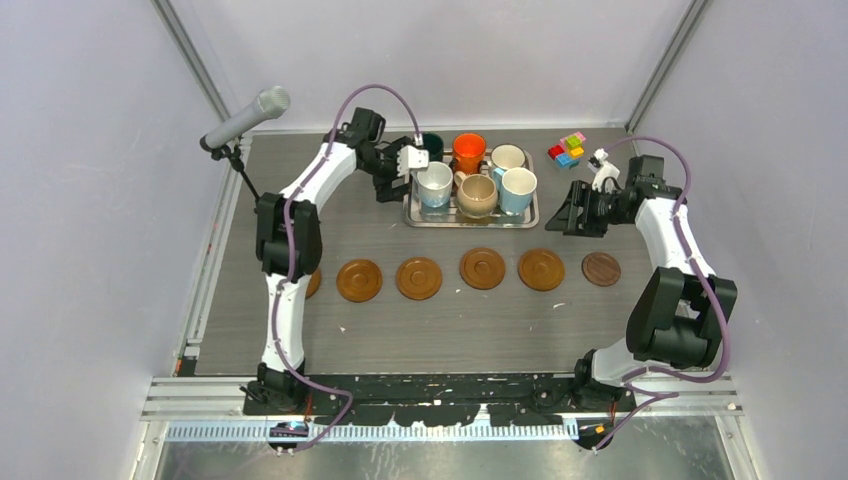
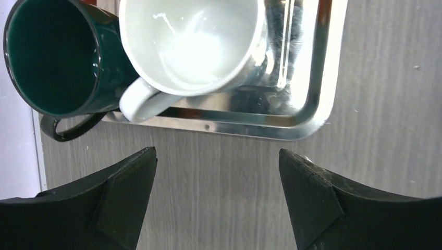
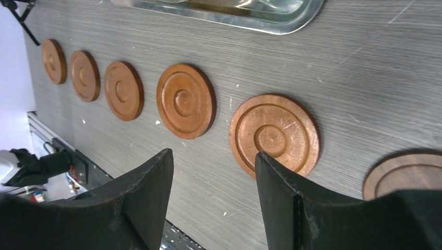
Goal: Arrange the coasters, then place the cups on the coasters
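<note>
Six cups (image 1: 477, 193) stand on one silver tray (image 1: 470, 222). Six brown coasters (image 1: 482, 268) sit in a row on the table (image 1: 450, 335), the leftmost half hidden behind the left arm (image 1: 290, 230). One microphone (image 1: 247, 118), and one cluster of coloured blocks (image 1: 567, 150).

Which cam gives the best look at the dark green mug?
Left wrist: the dark green mug fills the corner, with rim, inside and handle all clear. Top external shows it partly hidden behind the left claw. Right wrist does not show it.
</note>
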Motion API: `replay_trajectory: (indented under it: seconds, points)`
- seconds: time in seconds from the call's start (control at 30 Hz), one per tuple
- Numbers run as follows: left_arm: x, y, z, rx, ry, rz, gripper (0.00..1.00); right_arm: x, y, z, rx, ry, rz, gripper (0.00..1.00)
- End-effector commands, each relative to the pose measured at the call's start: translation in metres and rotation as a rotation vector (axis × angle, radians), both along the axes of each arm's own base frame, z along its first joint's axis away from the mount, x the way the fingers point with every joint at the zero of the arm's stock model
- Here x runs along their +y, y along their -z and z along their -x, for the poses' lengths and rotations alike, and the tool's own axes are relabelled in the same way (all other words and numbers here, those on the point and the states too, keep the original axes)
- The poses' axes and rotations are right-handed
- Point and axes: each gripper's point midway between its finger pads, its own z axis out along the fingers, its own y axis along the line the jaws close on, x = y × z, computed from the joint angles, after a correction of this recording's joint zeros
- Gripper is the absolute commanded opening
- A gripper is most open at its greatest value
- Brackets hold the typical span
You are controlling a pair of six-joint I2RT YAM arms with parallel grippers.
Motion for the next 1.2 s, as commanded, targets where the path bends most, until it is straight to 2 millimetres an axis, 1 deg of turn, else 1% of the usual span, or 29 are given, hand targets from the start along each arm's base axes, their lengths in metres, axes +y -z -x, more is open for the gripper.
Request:
replay_trajectory:
  seconds: [0.0,0.1,0.23,0.33,0.43,0.57,0.73,0.87,0.93,1.07,1.17]
  points:
    - [-0.017,-0.017,-0.029,-0.135,0.078,0.041,0.88,0.010,-0.027,-0.001,-0.078,-0.012,-0.077,0.63]
    - [-0.021,-0.016,-0.042,-0.155,0.068,0.050,0.88,0.010,-0.029,0.002,-0.085,-0.009,-0.080,0.63]
    - [-0.028,-0.008,-0.053,-0.180,0.070,0.036,0.88,0.008,-0.029,0.002,-0.084,-0.005,-0.086,0.63]
    - [-0.035,0.002,-0.054,-0.188,0.089,0.020,0.88,0.007,-0.027,0.002,-0.072,0.002,-0.099,0.63]
    - [-0.043,0.010,-0.048,-0.180,0.125,0.008,0.87,0.005,-0.025,0.002,-0.064,0.011,-0.107,0.63]
    - [-0.049,0.011,-0.039,-0.169,0.149,0.007,0.82,0.003,-0.023,0.002,-0.053,0.021,-0.120,0.63]
    - [-0.046,0.009,-0.025,-0.158,0.145,0.013,0.66,0.002,-0.021,0.002,-0.042,0.028,-0.137,0.63]
    - [-0.041,0.002,-0.011,-0.145,0.135,0.014,0.57,0.002,-0.021,0.001,-0.041,0.029,-0.142,0.63]
    - [-0.039,0.002,-0.003,-0.132,0.138,0.011,0.55,0.002,-0.021,0.001,-0.039,0.029,-0.145,0.63]
    - [-0.037,0.002,0.008,-0.106,0.123,0.016,0.54,0.003,-0.021,0.001,-0.035,0.029,-0.151,0.63]
    - [-0.041,0.007,0.010,-0.084,0.086,0.007,0.55,0.003,-0.020,0.000,-0.034,0.030,-0.152,0.63]
